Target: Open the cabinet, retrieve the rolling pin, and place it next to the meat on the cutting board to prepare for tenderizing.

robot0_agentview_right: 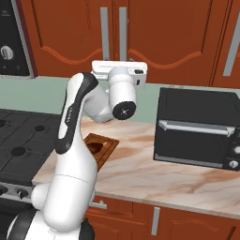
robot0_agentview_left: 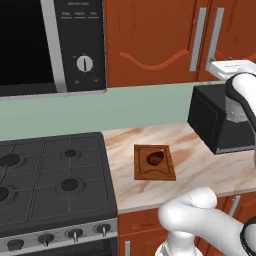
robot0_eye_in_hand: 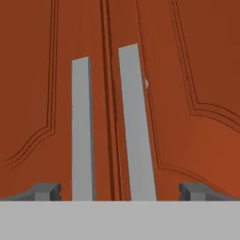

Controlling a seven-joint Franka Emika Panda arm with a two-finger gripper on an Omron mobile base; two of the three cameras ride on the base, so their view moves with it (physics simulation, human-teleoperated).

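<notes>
The fingers (robot0_eye_in_hand: 47, 191) of the gripper (robot0_eye_in_hand: 120, 191) are being held wide apart, facing the two grey handles (robot0_eye_in_hand: 136, 122) of the closed cabinet (robot0_eye_in_hand: 197, 56); nothing is being gripped. The meat (robot0_agentview_left: 155, 158) is being carried by the cutting board (robot0_agentview_left: 167, 170) near the counter's (robot0_agentview_left: 200, 170) stove-side edge

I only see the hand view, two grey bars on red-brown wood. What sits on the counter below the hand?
Observer: A small brown wooden cutting board, with a dark reddish-brown lump of meat lying on it.
Operator: Anything standing near that board?
Observer: A black toaster oven stands on the pale marble counter to the board's right, apart from it.
</notes>
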